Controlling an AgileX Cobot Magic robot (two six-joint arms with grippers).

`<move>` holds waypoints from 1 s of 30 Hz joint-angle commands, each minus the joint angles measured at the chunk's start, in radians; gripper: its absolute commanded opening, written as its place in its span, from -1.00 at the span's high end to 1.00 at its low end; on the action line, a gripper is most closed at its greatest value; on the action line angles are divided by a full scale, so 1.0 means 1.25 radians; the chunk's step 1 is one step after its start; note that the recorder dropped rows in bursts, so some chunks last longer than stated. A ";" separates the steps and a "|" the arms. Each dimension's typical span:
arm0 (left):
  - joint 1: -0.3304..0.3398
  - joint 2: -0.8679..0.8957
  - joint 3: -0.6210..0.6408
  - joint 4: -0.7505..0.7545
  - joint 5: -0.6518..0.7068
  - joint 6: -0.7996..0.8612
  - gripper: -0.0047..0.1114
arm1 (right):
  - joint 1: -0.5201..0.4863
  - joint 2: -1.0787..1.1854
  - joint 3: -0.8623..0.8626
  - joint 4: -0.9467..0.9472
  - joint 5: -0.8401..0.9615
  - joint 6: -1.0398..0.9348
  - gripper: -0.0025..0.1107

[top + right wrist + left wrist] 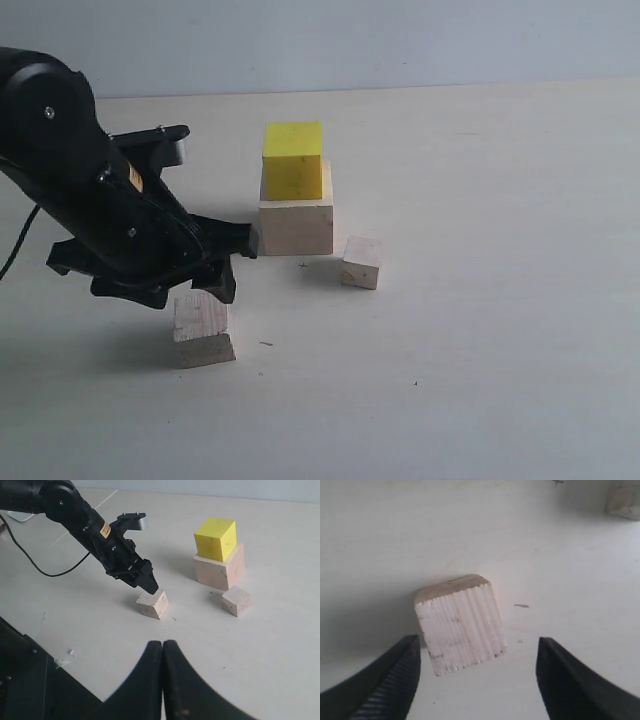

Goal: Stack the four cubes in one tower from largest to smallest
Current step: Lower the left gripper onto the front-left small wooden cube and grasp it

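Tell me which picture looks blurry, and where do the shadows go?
Left wrist view: the medium wooden cube looks soft and a bit blurry up close, with a grey shadow beside it. Exterior view: sharper, soft shadows lying left of that cube and of the large wooden cube. Right wrist view: clear, gentle shadows, no glare.

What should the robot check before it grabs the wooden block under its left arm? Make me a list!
1. Left end effector open: ok, jaws stand wide.
2. Medium wooden cube below the gap between the fingers: ok, though it looks slightly turned.
3. Fingers low enough to grip its sides: not yet.
4. Top of the yellow cube bare: ok. It sits on the large wooden cube.
5. Small wooden cube out of the way: ok, on the table beside the stack, not touching it.
6. Right end effector clear: ok, shut and away from the cubes.
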 commanded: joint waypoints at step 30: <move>-0.006 0.114 -0.002 -0.003 -0.076 -0.095 -0.14 | 0.001 -0.005 0.004 0.006 0.000 -0.021 0.96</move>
